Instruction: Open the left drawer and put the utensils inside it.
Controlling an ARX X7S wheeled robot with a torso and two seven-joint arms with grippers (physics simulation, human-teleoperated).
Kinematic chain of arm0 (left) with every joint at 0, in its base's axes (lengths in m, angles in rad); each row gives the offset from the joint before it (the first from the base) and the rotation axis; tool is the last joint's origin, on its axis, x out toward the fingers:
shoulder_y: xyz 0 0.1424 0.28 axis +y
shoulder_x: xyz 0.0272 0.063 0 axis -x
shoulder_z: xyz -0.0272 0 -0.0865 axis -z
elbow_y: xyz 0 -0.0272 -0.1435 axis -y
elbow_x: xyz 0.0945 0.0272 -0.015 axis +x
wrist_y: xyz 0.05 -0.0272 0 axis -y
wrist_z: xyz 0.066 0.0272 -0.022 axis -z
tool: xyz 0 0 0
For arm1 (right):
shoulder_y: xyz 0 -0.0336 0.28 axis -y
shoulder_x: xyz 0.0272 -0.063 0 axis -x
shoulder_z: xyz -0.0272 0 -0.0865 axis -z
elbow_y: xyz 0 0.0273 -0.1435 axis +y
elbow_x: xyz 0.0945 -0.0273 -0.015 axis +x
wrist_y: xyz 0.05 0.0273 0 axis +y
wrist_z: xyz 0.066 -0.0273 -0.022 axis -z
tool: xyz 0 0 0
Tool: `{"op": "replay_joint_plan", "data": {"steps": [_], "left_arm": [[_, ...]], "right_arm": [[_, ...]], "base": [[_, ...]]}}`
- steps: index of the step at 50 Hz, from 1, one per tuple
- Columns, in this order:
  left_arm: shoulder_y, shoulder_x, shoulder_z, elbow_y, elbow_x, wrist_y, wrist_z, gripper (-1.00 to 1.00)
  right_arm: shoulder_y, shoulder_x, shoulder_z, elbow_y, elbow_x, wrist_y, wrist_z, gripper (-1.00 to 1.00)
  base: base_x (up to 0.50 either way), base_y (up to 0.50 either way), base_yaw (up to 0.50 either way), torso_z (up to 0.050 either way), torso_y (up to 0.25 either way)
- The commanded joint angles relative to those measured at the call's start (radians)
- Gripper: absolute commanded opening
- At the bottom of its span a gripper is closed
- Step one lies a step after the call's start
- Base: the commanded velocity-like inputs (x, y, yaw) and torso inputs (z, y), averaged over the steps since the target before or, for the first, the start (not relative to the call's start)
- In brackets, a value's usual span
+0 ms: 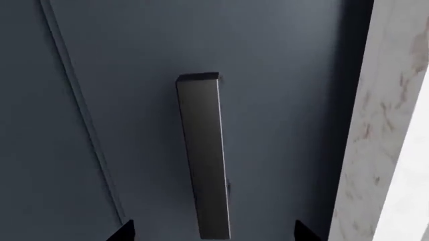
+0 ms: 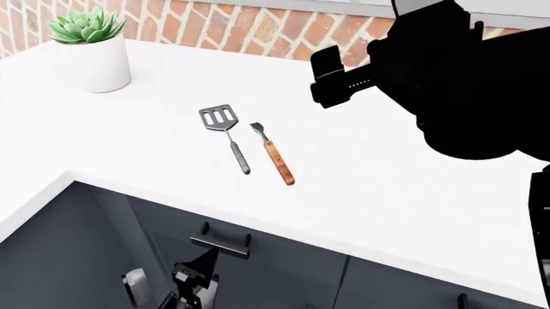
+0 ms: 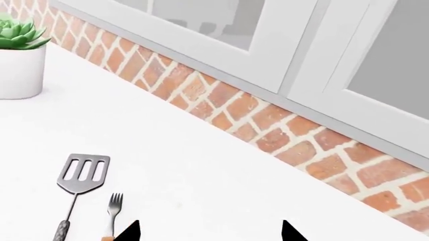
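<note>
Left fingers (image 1: 213,232) open, just short of black bar handle (image 1: 204,155) on flat blue left drawer (image 1: 282,125); right fingers (image 3: 209,232) open too.

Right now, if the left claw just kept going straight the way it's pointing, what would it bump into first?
Most likely the black bar handle on the left drawer. In the wrist view the handle sits between the open fingertips of the left claw, so they would probably pass either side of it, though depth is hard to judge.

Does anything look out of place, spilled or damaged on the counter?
Nothing stands out. The spatula and fork lie flat and apart on the white counter, the plant pot stands upright, and the left drawer is shut.
</note>
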Motion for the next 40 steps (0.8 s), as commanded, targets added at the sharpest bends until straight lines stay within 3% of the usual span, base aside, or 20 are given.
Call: {"op": "replay_joint_plan", "data": {"steps": [1,18,22,39,40], "left_arm": [[-0.130,0.012,0.039,-0.103,0.027,0.016,-0.008,1.00],[-0.241,0.020,0.069,-0.296,0.064,0.077,0.061,1.00],[-0.238,0.025,0.058,-0.280,0.056,0.088,0.026,1.00],[-0.323,0.024,0.077,-0.468,0.092,0.155,0.093,1.00],[-0.307,0.024,0.072,-0.418,0.081,0.141,0.057,1.00]], "right_arm": [[-0.007,0.002,-0.027,0.002,-0.042,-0.026,-0.044,1.00],[-0.013,0.008,-0.040,-0.006,-0.043,-0.042,-0.053,1.00],[-0.012,0.012,-0.041,-0.007,-0.043,-0.045,-0.054,1.00],[-0.024,0.023,-0.054,-0.013,-0.054,-0.065,-0.068,1.00],[-0.022,0.023,-0.054,-0.012,-0.053,-0.064,-0.066,1.00]], "base": [[0.00,0.00,0.00,0.000,0.000],[0.00,0.00,0.00,0.000,0.000],[0.00,0.00,0.00,0.000,0.000],[0.00,0.00,0.00,0.000,0.000],[0.00,0.00,0.00,0.000,0.000]]}}
